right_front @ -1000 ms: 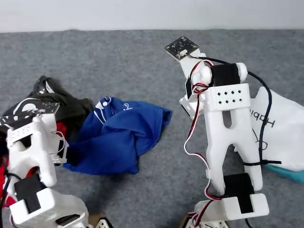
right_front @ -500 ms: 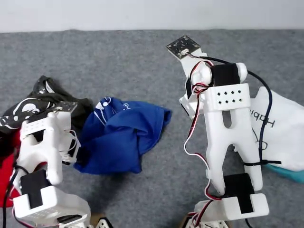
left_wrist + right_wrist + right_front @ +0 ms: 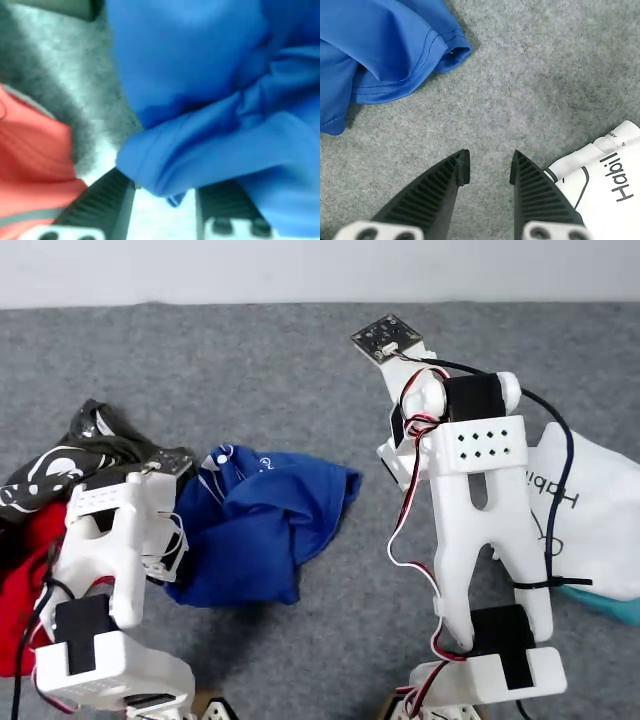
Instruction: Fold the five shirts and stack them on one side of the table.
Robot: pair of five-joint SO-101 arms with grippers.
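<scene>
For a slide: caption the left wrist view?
Open left gripper at a blue shirt fold, red shirt alongside, on the grey table.

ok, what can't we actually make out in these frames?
High view: red cloth shirt cut by the left edge, partly under the left arm.
High view: white printed shirt partly behind the right arm, rest past the right edge.
High view: teal cloth mostly under the white shirt; whether it is a shirt is unclear.
Left wrist view: crumpled blue shirt runs off the frame; its outline is lost.
</scene>
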